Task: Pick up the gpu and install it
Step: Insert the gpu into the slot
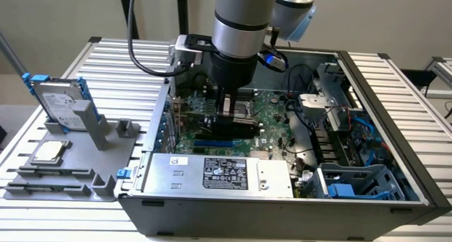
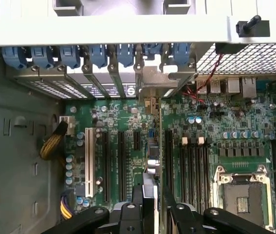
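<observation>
Room: a plain pale wall was seen behind the rig.
Surface: a slatted metal table (image 1: 120, 62) carried an open case (image 1: 282, 221) laid on its side, with a grey fixture (image 1: 84, 168) at the exterior view's left.
Fixture: a hard drive (image 1: 60, 101) was propped upright in it, well apart from the work.
Case: the motherboard (image 1: 272, 112) lay flat on the case floor; a power supply (image 1: 219, 173) was set along the near wall.
Gripper: the gripper (image 1: 227, 107) was lowered into the case and closed part-way on the gpu (image 1: 236, 126), one finger against each face.
Gpu, place: it was held on edge directly beneath the gripper, over the motherboard's slots (image 2: 120, 161).
Gpu, long axis: in the wrist view it was seen edge-on as a thin line. It lay parallel to the slots and ran from the fingers to its bracket (image 2: 155, 80), at the row of blue latches (image 2: 69, 56) on the rear wall.
Key relation: card edge and slot were judged aligned along their length; whether the edge was already in the slot could not be told.
Stage: the pick-up was judged done, the install in hand.
</observation>
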Robot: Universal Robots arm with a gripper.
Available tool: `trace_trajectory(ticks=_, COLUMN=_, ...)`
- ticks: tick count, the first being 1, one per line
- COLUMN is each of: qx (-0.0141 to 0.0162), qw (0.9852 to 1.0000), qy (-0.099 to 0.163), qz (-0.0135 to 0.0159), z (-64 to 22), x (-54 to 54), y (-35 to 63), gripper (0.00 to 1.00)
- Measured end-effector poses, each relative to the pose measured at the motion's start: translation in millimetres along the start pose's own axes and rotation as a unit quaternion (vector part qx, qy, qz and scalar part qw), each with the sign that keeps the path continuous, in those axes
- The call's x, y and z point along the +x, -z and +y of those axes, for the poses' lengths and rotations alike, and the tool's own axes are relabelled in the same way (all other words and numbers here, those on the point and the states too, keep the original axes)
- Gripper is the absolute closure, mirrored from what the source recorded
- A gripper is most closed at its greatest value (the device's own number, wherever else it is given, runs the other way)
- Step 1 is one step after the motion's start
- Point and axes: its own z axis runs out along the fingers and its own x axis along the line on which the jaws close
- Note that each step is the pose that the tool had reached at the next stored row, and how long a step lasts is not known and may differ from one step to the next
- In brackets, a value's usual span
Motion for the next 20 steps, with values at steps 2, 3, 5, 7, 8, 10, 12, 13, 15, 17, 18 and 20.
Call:
trace_trajectory(ticks=2, qx=0.0000, qw=1.0000, qy=0.000, qz=-0.0004, z=2.4, x=0.2, y=-2.0, gripper=0.73)
trace_trajectory(ticks=3, qx=0.0000, qw=1.0000, qy=-0.001, qz=-0.0005, z=3.0, x=0.2, y=-2.9, gripper=0.73)
trace_trajectory(ticks=5, qx=0.0000, qw=1.0000, qy=-0.001, qz=-0.0006, z=3.1, x=0.1, y=-4.0, gripper=0.73)
trace_trajectory(ticks=7, qx=0.0000, qw=1.0000, qy=-0.002, qz=-0.0007, z=3.2, x=-0.1, y=-4.9, gripper=0.73)
trace_trajectory(ticks=8, qx=0.0000, qw=1.0000, qy=-0.003, qz=-0.0007, z=3.4, x=0.0, y=-5.3, gripper=0.73)
trace_trajectory(ticks=10, qx=-0.0001, qw=1.0000, qy=-0.004, qz=-0.0007, z=4.3, x=0.1, y=-5.8, gripper=0.73)
trace_trajectory(ticks=12, qx=0.0000, qw=1.0000, qy=-0.004, qz=-0.0007, z=4.5, x=0.0, y=-5.9, gripper=0.73)
trace_trajectory(ticks=13, qx=0.0000, qw=1.0000, qy=-0.004, qz=-0.0007, z=4.5, x=0.0, y=-5.9, gripper=0.73)
trace_trajectory(ticks=15, qx=0.0000, qw=1.0000, qy=-0.004, qz=-0.0008, z=4.7, x=0.1, y=-6.1, gripper=0.73)
trace_trajectory(ticks=17, qx=0.0001, qw=1.0000, qy=-0.004, qz=-0.0010, z=5.3, x=0.0, y=-7.2, gripper=0.73)
trace_trajectory(ticks=18, qx=0.0000, qw=1.0000, qy=-0.004, qz=-0.0009, z=5.5, x=0.1, y=-7.7, gripper=0.73)
trace_trajectory(ticks=20, qx=0.0000, qw=1.0000, qy=-0.004, qz=-0.0008, z=5.7, x=0.2, y=-9.2, gripper=0.73)
